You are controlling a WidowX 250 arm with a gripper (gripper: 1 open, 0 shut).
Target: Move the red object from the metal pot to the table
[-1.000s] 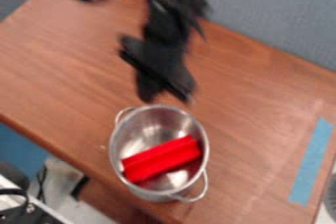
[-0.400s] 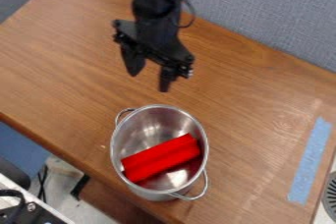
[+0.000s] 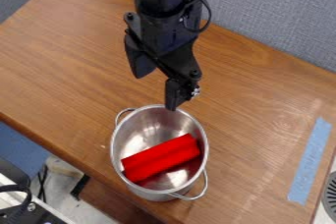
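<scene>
The red object (image 3: 160,158), a bright red block, lies slanted inside the metal pot (image 3: 147,126), which stands on the table (image 3: 66,61) near its front edge. My gripper (image 3: 159,79) hangs just beyond the pot's far rim, pointing down. It is open and nothing is between the black fingers (image 3: 180,91). One finger sits close over the rim; the other is further up and to the left. The gripper does not touch the block.
A strip of light blue tape (image 3: 311,159) runs along the table's right side. The table's front edge passes just below the pot. A grey wall stands behind the table at the upper right.
The jaws have stayed open. The hand has shifted slightly right, toward the pot's far rim. The red block has not moved.
</scene>
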